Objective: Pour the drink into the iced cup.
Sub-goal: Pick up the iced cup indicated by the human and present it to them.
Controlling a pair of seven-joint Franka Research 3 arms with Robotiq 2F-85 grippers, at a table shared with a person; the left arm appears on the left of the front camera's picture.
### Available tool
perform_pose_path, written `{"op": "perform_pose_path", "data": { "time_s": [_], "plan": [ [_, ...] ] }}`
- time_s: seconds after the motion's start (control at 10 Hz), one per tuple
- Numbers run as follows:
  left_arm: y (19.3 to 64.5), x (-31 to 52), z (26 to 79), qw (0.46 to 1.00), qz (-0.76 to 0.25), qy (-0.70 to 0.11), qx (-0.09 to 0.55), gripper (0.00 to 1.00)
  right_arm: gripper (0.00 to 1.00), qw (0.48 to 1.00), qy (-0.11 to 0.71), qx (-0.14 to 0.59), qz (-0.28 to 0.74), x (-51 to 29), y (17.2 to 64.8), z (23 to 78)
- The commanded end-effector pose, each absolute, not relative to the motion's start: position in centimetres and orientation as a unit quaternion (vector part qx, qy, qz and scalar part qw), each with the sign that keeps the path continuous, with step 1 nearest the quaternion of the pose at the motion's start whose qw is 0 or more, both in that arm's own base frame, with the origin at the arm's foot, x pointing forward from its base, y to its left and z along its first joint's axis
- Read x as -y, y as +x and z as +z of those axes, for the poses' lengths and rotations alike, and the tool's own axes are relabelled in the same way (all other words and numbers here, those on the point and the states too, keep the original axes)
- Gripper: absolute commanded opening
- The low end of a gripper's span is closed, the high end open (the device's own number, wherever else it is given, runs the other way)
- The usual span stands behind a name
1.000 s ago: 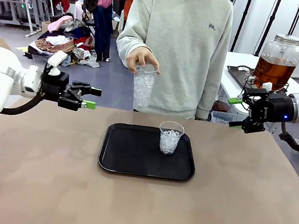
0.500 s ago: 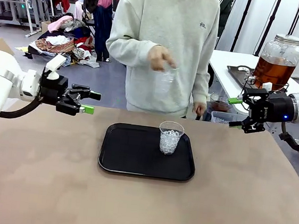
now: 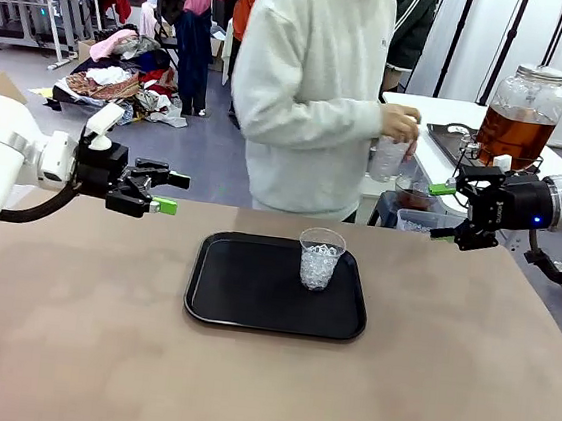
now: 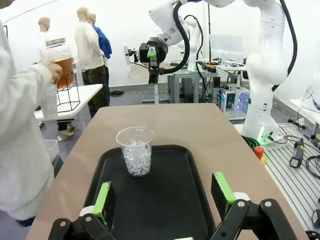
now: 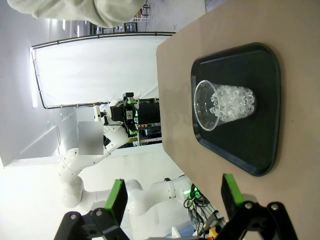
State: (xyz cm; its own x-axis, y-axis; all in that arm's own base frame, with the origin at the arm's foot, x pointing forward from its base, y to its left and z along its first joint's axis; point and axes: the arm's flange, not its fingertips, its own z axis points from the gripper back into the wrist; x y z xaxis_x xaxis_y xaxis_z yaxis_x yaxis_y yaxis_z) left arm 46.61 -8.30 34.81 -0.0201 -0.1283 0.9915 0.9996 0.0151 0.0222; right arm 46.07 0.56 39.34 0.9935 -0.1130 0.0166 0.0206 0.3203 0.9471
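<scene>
- At frame centre, on the worktop, a black tray carries the iced cup, upright on its right half.
- Left claw, middle left, hovers above the worktop, spread wide and empty.
- Right claw, middle right, is likewise spread and empty.
- Beyond the far edge, the person's hand holds a second ice-filled cup.
- Upper right: the drink sits in a glass jar.
</scene>
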Motion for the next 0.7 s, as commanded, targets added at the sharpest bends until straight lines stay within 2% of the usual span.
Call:
{"op": "perform_pose_path", "data": {
  "time_s": [0.0,0.6],
  "plan": [
    [46.57,8.31,34.88,0.529,-0.533,-0.457,0.477,1.0,1.0,0.811,0.582,0.039,-0.042,-0.59,46.07,39.44],
    [46.57,8.31,34.88,0.529,-0.533,-0.457,0.477,1.0,1.0,0.811,0.582,0.039,-0.042,-0.59,46.07,39.44]
  ]
}}
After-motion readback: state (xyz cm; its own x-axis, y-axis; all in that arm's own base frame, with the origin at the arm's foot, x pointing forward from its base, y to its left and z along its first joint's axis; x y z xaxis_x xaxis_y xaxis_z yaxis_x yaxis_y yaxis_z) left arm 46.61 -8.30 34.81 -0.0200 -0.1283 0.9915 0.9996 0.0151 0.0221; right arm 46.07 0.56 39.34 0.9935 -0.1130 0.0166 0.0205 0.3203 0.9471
